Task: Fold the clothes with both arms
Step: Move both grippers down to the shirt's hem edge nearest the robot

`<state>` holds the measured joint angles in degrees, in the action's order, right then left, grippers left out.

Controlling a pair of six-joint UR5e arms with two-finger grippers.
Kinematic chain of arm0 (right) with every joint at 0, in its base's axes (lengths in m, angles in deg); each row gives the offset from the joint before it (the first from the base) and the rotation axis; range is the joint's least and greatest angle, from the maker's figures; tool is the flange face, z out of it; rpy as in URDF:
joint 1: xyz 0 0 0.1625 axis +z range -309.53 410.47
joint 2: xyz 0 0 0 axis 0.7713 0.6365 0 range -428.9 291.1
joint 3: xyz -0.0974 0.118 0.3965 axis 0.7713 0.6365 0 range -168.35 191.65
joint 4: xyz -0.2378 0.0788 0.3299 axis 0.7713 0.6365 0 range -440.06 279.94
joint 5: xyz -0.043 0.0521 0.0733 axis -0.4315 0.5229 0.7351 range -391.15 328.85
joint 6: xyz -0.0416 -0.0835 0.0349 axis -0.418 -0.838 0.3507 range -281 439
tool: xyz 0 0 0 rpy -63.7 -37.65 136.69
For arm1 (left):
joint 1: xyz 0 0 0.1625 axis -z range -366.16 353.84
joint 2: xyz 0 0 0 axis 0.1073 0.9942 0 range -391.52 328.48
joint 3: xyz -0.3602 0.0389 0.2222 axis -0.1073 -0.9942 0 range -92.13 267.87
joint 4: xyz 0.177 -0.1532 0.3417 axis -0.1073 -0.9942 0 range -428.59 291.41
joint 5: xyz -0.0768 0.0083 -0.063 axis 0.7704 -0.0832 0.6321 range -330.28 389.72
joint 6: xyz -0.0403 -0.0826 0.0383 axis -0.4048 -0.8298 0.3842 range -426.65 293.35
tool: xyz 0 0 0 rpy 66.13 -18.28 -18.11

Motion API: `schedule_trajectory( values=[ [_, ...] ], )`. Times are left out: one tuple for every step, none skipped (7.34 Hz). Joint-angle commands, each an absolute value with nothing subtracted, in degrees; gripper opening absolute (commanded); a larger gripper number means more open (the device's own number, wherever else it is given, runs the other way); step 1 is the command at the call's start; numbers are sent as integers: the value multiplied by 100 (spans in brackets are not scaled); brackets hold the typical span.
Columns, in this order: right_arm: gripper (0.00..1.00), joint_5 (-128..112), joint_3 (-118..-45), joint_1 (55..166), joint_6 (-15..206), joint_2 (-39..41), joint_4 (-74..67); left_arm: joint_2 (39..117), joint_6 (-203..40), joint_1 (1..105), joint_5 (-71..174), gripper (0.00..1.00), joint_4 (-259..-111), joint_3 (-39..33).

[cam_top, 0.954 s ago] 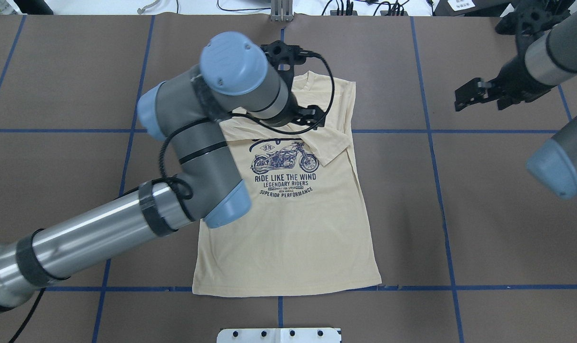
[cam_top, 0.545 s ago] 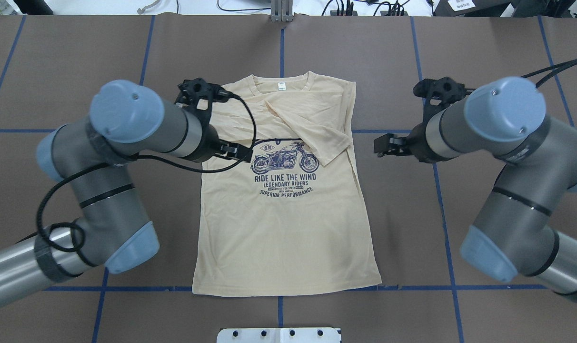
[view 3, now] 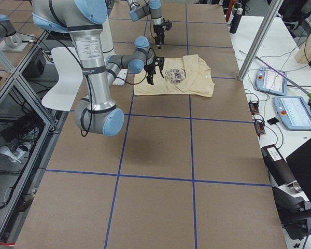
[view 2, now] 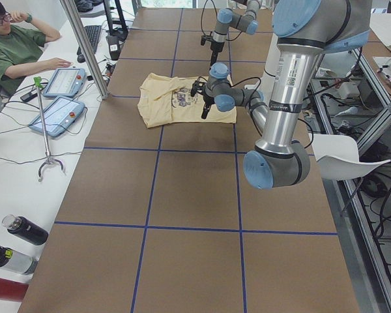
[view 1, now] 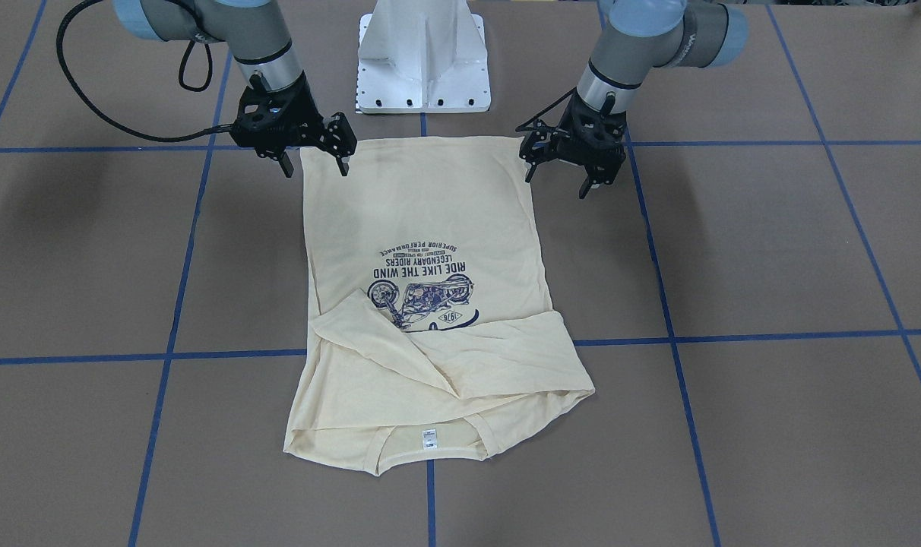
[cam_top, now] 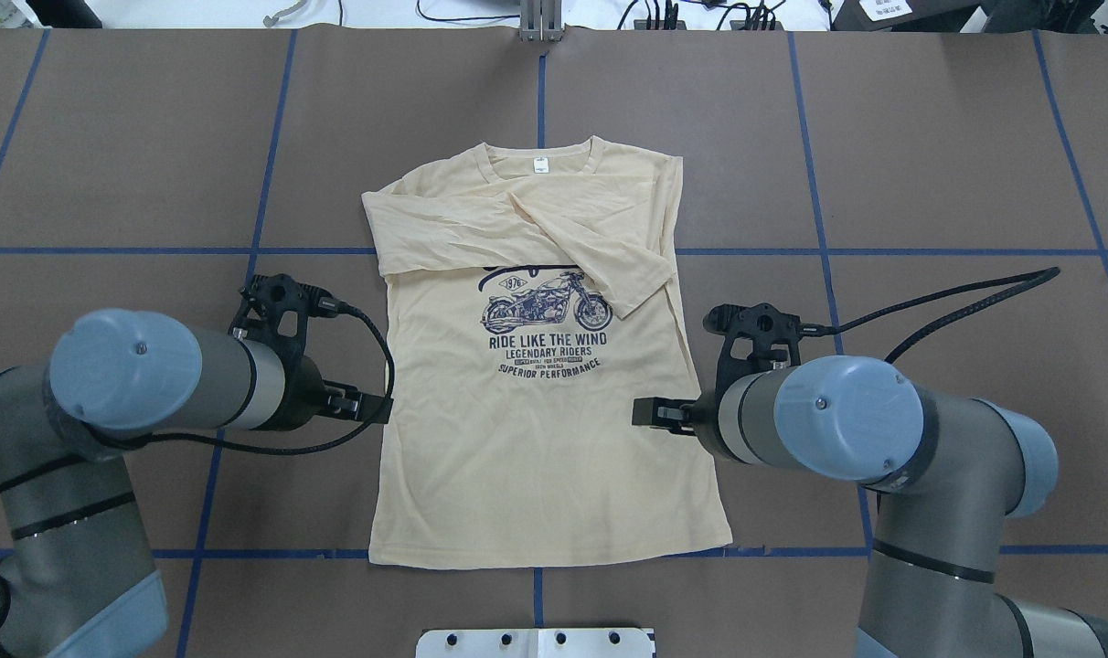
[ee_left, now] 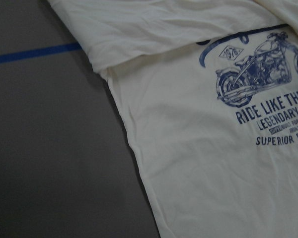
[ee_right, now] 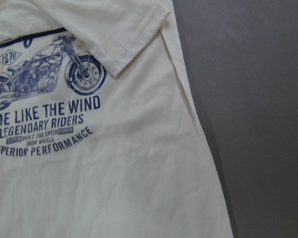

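Where the shirt lies: the cream motorcycle-print shirt (cam_top: 545, 457) is flat and print up on the brown table (cam_top: 929, 302), with its sleeves (cam_top: 444, 228) crossed over the chest.
Left gripper (view 1: 556, 184): jaws spread, empty, hovering at one side edge of the shirt's lower body.
Right gripper (view 1: 316, 172): jaws spread, empty, hovering at the opposite edge.
Risk, grip: the knit is thin, so a shallow pinch may catch only the top layer or slip off.
Risk, symmetry: unequal grasp points would likely skew the fold.
Risk, sleeves: a quick lift could drag the crossed sleeves loose.
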<state>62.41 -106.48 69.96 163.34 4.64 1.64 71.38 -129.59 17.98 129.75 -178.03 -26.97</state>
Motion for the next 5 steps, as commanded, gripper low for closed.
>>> schedule_trajectory(
  values=[
    [100,6087,-10665,6814,16408,466,168,7026,-13835,933,12606,100,-17793,-2754],
    [100,6087,-10665,6805,16408,466,168,7017,-13846,800,12605,99,-17784,-2745],
    [100,6087,-10665,6805,16408,466,168,7017,-13933,729,12640,80,-17767,-2745],
    [100,6078,-10665,6805,16408,466,168,7026,-14082,607,12640,61,-17758,-2692],
    [100,6060,-10657,6814,16408,475,168,7043,-14188,588,12658,61,-17758,-2657]
  ],
)
